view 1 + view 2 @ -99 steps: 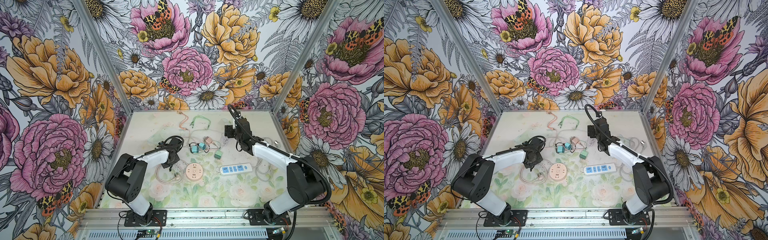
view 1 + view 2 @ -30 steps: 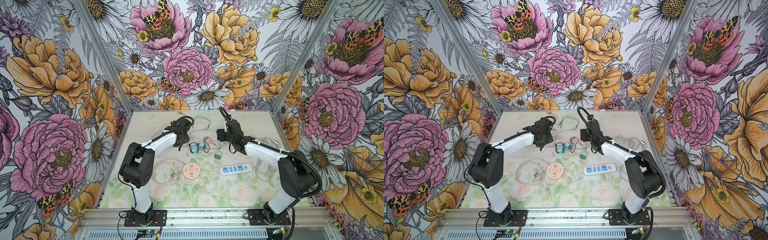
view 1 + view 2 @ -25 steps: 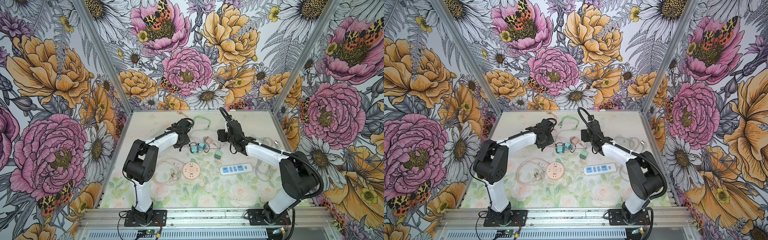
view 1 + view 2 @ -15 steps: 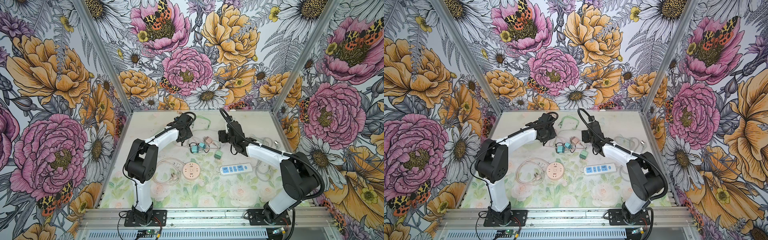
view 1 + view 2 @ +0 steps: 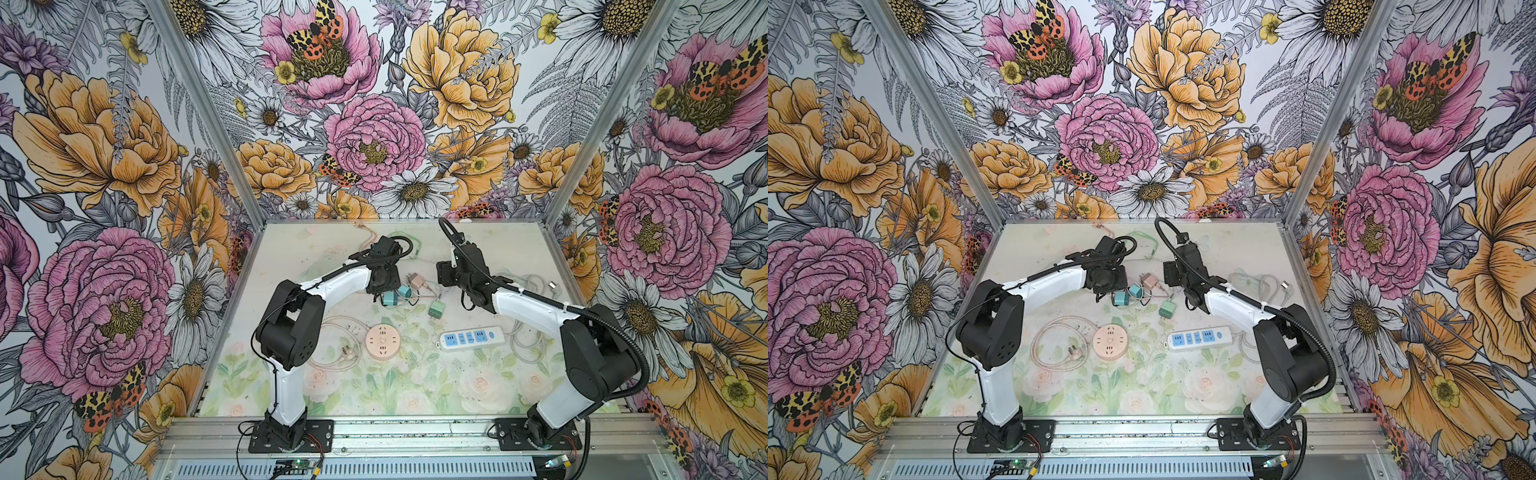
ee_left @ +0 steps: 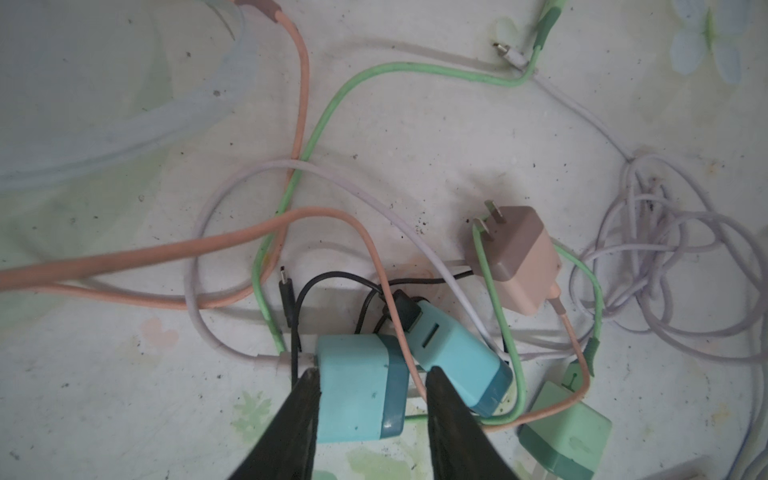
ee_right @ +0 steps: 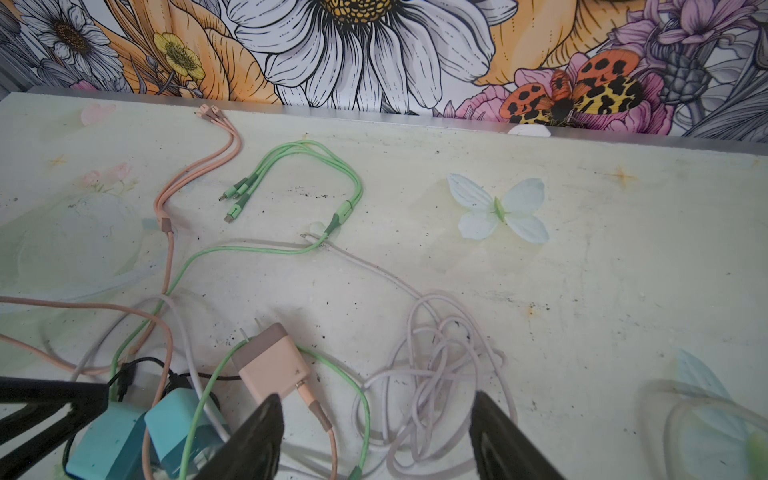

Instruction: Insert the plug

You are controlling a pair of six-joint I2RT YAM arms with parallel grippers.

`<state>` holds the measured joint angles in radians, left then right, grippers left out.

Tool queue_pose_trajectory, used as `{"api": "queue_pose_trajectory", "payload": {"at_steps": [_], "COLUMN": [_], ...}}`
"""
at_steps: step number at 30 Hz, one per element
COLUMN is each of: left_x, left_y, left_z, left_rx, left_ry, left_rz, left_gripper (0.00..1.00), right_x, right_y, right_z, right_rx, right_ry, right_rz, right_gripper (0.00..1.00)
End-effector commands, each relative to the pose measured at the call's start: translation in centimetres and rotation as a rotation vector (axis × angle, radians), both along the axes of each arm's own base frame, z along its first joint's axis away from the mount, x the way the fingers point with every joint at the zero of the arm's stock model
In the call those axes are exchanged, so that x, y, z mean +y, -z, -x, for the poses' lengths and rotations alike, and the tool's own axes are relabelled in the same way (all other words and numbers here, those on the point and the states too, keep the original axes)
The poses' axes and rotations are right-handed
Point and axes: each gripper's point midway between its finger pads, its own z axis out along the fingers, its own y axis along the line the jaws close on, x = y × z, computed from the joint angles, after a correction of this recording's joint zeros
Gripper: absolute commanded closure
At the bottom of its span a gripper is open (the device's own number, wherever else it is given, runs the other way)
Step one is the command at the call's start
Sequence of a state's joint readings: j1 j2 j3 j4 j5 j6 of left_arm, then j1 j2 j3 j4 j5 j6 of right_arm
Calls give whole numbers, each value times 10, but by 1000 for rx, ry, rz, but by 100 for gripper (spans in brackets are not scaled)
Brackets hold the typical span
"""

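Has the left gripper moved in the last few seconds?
Yes. The left gripper went from beside the round socket toward the back wall, and now sits over a blue charger.

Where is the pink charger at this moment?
In both top views the pink charger lies toward the back middle of the table, just right of the two blue chargers and left of the right gripper.

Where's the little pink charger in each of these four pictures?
In a top view: the pink charger sits around the middle of the table.
In a top view: pink charger, same spot.
Left wrist: pink charger, green cable across its prongs.
Right wrist: pink charger, beside the tangled lilac cable.
Shared landmark: the light-blue charger with a black cord, next to it.
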<state>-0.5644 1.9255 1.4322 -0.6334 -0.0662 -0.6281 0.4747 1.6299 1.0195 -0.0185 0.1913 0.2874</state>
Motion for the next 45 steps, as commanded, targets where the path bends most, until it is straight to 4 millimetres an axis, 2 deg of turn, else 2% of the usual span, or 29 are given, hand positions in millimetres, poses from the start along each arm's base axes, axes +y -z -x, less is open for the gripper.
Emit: {"api": "queue_pose_trajectory", "payload": {"at_steps": [1, 7, 11, 15, 21, 28, 33, 41, 45], "left_x": [3, 4, 5, 14, 26, 19, 21, 37, 32], "left_y": [3, 20, 22, 22, 31, 39, 46, 41, 43], "left_z": [10, 19, 23, 25, 26, 25, 27, 32, 33], "left_rx": [8, 43, 43, 36, 62, 83, 106, 100, 104], "left_ry": [30, 44, 45, 14, -18, 2, -21, -70, -55], "left_rz": [-53, -82, -98, -117, -124, -97, -48, 28, 61], "left_gripper": [54, 52, 52, 52, 58, 70, 71, 72, 75], "right_x": [-2, -3, -4, -5, -3, -4, -5, -4, -1], "right_y": [-18, -16, -15, -14, -12, -10, -8, -8, -8], "right_z": [2, 3, 5, 5, 6, 7, 8, 7, 8], "right_rx": [-46, -43, -42, -39, -31, -27, -23, -19, -18], "right_ry": [8, 10, 10, 11, 8, 11, 12, 11, 7], "right_rz": [5, 8, 10, 11, 0, 2, 4, 0, -11], "right_gripper": [28, 28, 28, 28, 28, 28, 28, 28, 28]}}
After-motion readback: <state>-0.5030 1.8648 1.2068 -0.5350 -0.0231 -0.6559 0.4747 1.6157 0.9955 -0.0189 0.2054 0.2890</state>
